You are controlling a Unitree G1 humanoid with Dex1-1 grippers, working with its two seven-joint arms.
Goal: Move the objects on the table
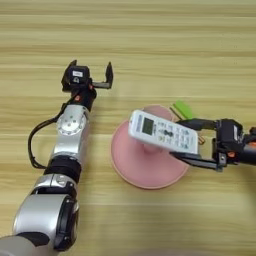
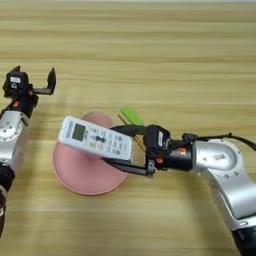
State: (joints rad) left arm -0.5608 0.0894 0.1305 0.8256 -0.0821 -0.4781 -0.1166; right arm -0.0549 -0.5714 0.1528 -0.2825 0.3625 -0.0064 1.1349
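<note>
On a broad light wooden table (image 1: 150,40) with lengthwise plank grain, the robot's right end effector (image 2: 117,147) grips a white rectangular remote with screen and buttons (image 2: 95,138), its two black fingers closed on the remote's right end, one above and one below. The remote is held tilted, its screen end to the left, above a large round pink plate (image 1: 145,167) that lies flat on the table. A pale pink plastic cup (image 1: 159,112) shows partly behind the remote, standing on the plate. A small bright green flat block (image 1: 183,109) lies on the table just beside the plate's upper right rim, near the upper finger. The left end effector (image 1: 92,75) hovers well apart to the left over bare wood, its fingers spread open and holding nothing.
</note>
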